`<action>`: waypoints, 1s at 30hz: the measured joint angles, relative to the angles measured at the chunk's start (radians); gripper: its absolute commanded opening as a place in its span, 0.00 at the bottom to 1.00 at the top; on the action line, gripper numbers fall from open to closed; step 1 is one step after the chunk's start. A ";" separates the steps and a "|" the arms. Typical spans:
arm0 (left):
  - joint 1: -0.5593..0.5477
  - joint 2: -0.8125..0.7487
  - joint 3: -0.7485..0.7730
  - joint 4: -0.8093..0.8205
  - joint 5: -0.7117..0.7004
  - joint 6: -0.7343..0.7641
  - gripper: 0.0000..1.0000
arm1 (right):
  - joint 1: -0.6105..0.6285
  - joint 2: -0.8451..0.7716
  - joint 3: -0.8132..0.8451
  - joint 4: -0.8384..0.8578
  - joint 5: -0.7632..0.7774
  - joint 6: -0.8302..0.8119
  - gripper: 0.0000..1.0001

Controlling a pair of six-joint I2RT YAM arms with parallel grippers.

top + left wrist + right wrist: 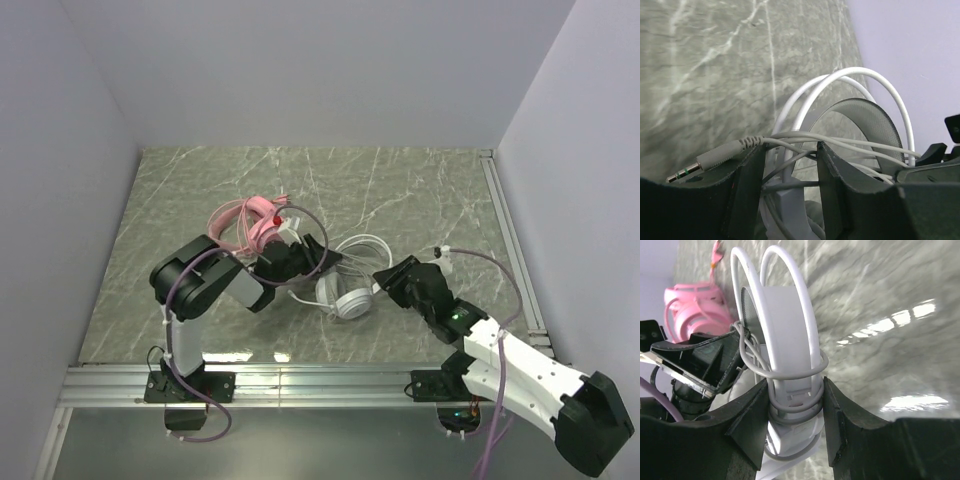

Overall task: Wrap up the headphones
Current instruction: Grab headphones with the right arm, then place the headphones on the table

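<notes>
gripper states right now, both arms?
Left gripper: open, with the cable crossing between its spread fingers.
Right gripper: shut on the white headphones, at the cable-wrapped headband.

The table point(880, 285) looks like shiny green stone with white lines. The white headphones point(790, 325) are smooth plastic. The plug point(715, 159) has a shiny metal tip.
</notes>
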 measured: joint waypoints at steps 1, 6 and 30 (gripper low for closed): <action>-0.010 0.021 0.012 0.018 -0.005 -0.009 0.49 | -0.002 -0.012 0.006 -0.024 0.010 -0.007 0.27; -0.052 0.137 0.087 0.112 -0.014 -0.066 0.49 | -0.006 -0.055 0.071 -0.154 0.080 -0.085 0.27; -0.173 0.293 0.353 0.026 -0.002 -0.093 0.51 | -0.049 -0.056 0.292 -0.460 0.262 -0.422 0.27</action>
